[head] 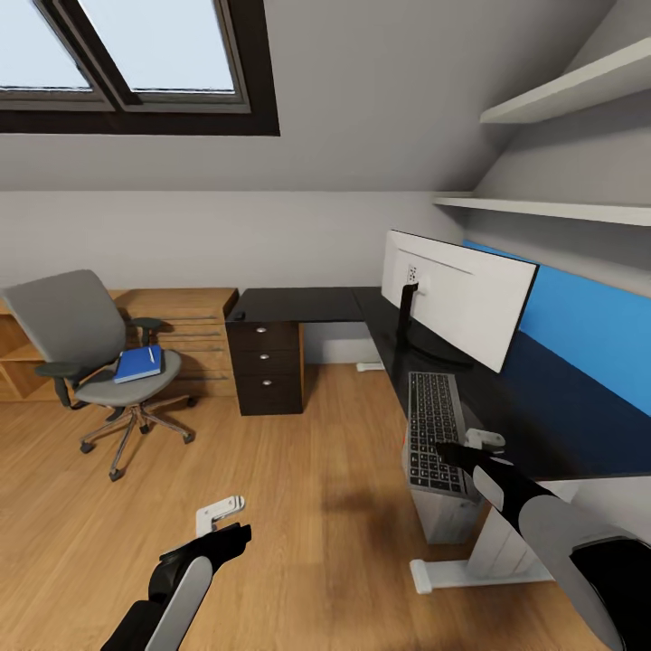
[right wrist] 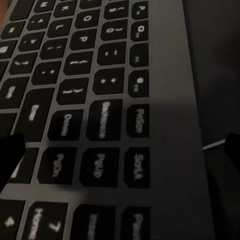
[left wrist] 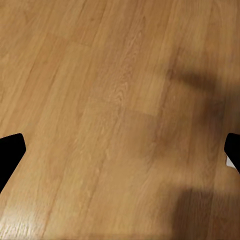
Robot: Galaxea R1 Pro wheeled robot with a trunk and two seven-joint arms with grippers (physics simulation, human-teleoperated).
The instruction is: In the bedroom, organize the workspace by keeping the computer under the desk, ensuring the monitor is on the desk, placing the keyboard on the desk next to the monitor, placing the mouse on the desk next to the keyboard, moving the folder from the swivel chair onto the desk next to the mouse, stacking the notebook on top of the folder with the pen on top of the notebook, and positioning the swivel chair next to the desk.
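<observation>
Keyboard (head: 435, 431) lies flat on the glossy black bench (head: 551, 425), at its front edge, overhanging that edge slightly, just in front of the round base of the monitor (head: 466, 294). The monitor stands on the bench with its white back toward me. My right gripper (head: 485, 442) hovers over the near right corner of the keyboard; in the right wrist view the keys (right wrist: 105, 120) lie very close below, with my dark fingertips (right wrist: 10, 155) at either side of the frame, set wide apart and holding nothing. Whether they touch the keyboard I cannot tell.

My left gripper (head: 220, 514) hangs low over the light wood floor (head: 298, 506), well apart from the bench; in the left wrist view its fingertips (left wrist: 10, 152) stand wide, empty, over bare boards.

The swivel chair (head: 99, 362) stands at the far left, well apart from the bench, beside a light wooden dresser (head: 194, 339). The blue folder (head: 138, 363) lies on its seat, with a slim white pen (head: 152, 358) on top. A pale box under the bench (head: 452, 520) may be the computer; it is largely hidden.
</observation>
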